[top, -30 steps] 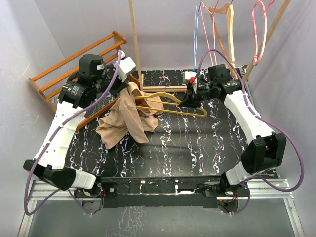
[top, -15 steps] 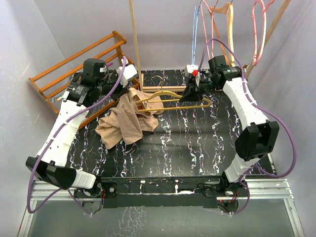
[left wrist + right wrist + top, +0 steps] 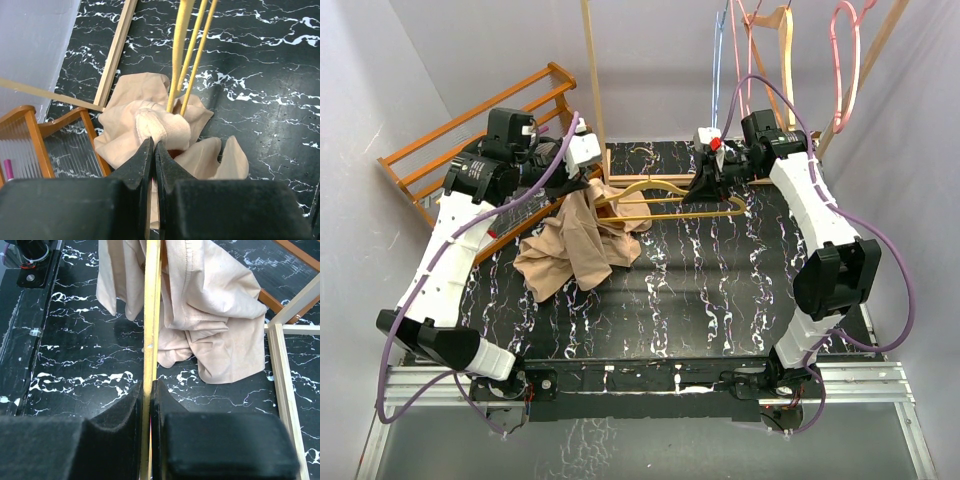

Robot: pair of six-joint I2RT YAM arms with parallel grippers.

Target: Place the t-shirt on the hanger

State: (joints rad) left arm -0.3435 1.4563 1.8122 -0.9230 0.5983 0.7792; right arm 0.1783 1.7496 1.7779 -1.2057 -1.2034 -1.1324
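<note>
The tan-beige t-shirt [image 3: 578, 245] hangs bunched at the table's back left, its lower part resting on the black marbled table [image 3: 720, 290]. My left gripper [image 3: 582, 172] is shut on the shirt's collar, which shows in the left wrist view [image 3: 160, 127]. The mustard-yellow hanger [image 3: 670, 205] is held level above the table, its left end inside the shirt. My right gripper [image 3: 708, 182] is shut on the hanger near its right end; the right wrist view shows the hanger [image 3: 151, 315] running into the shirt [image 3: 215, 315].
An orange wooden rack [image 3: 470, 135] stands at the back left. A light wooden frame [image 3: 595, 90] rises behind the shirt. Pink, blue and wooden hangers [image 3: 770, 50] hang at the back right.
The right gripper has moved slightly back and up, lifting the hanger; the left has come down a little with the shirt's collar. The hanger's left end has gone further into the shirt.
</note>
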